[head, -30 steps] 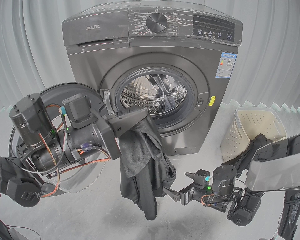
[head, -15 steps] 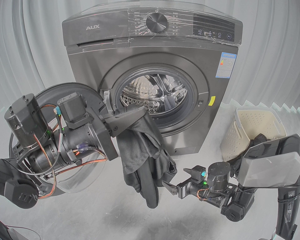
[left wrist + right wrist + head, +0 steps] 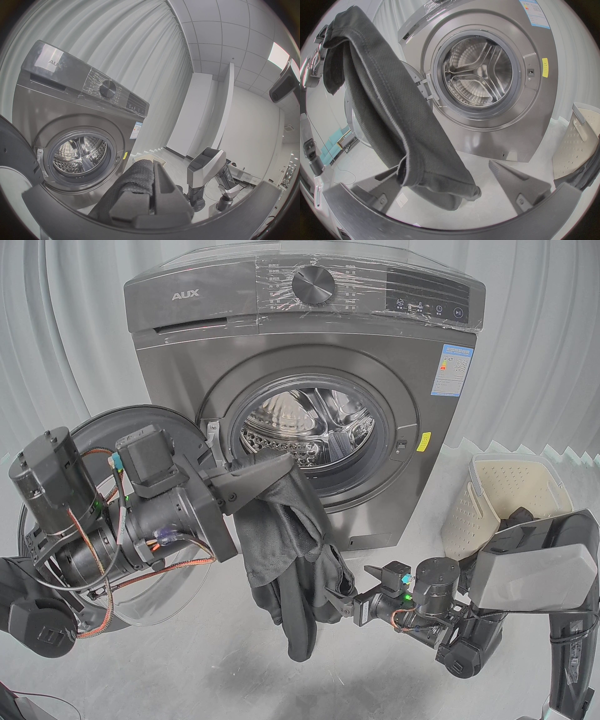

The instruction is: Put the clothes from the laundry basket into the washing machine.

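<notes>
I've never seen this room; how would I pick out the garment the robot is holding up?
Find the grey washing machine with its round door open. Before the opening, a dark grey garment hangs from the left gripper. Unlike the dark clothes slumped in the cream laundry basket, it dangles in mid-air.

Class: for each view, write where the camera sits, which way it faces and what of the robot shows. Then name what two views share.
Head view: on the head, looking forward and down at the washing machine and laundry basket; both arms show, left gripper holding a dark garment.
Left wrist view: on the left wrist, facing the open drum over its own gripper.
Right wrist view: on the right wrist, low, facing the drum; right gripper open at the garment's lower end.
Shared: all three show drum and garment.
</notes>
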{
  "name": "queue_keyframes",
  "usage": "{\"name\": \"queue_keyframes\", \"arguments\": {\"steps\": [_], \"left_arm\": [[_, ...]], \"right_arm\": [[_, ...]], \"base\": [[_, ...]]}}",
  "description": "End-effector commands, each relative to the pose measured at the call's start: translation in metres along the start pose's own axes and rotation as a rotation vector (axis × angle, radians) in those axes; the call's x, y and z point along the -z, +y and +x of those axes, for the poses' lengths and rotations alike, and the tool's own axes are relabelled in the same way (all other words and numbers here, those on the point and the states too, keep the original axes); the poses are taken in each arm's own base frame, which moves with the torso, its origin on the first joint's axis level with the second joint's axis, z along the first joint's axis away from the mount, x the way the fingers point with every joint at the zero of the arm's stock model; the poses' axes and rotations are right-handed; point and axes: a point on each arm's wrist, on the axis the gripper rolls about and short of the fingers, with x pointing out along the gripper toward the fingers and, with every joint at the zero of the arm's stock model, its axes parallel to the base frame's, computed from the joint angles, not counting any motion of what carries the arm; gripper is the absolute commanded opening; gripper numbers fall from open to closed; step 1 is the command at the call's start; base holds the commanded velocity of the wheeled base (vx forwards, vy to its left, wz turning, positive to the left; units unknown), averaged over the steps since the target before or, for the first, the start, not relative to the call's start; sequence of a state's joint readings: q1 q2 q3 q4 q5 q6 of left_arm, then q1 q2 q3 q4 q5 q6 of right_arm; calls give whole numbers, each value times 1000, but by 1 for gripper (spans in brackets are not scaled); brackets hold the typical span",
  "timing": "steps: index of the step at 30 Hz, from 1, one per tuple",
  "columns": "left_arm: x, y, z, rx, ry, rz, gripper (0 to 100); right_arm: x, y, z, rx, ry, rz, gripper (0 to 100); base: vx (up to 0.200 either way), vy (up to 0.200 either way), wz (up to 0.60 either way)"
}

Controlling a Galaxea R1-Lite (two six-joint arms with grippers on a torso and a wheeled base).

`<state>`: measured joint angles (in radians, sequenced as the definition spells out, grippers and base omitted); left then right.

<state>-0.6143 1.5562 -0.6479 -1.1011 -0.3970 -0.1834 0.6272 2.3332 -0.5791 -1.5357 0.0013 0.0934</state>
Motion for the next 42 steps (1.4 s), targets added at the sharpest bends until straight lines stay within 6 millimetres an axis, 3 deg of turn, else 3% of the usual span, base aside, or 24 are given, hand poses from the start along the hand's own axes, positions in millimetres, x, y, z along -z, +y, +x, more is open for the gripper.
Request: {"name": "queue_keyframes", "arguments": {"steps": [1, 10, 14, 16, 17, 20, 26, 30, 36, 41, 42], "left_arm": [[0, 1, 0, -2, 1, -1, 0], [2, 2, -2, -10, 8, -3, 0], [7, 5, -8, -36, 26, -11, 0], [8, 7, -10, -46, 31, -12, 0], [10, 14, -20, -86, 39, -10, 0], [13, 20, -39, -134, 49, -7, 0], [17, 8, -69, -157, 42, -31, 0], [9, -3, -87, -157, -2, -9, 0], [-5, -5, -93, -130, -48, 25, 0], [1, 3, -91, -167, -24, 10, 0], [6, 13, -92, -207, -3, 9, 0]], "right_arm": [[12, 0, 5, 0, 24, -1, 0], [-1, -4, 1, 1, -11, 9, 0], [-39, -1, -21, -8, -105, 8, 0], [-46, 0, -26, -11, -123, 9, 0], [-64, 2, -43, -17, -170, 8, 0], [-82, 3, -67, -19, -219, 14, 0], [-92, 6, -106, -42, -244, 102, 0], [-110, 9, -121, -85, -314, 146, 0], [-125, 12, -126, -103, -383, 135, 0], [-134, 14, -123, -100, -423, 126, 0], [-140, 15, -121, -80, -452, 132, 0]], "base": [[0, 0, 0], [0, 0, 0], [0, 0, 0], [0, 0, 0], [0, 0, 0], [0, 0, 0], [0, 0, 0], [0, 0, 0], [0, 0, 0], [0, 0, 0], [0, 0, 0]]}}
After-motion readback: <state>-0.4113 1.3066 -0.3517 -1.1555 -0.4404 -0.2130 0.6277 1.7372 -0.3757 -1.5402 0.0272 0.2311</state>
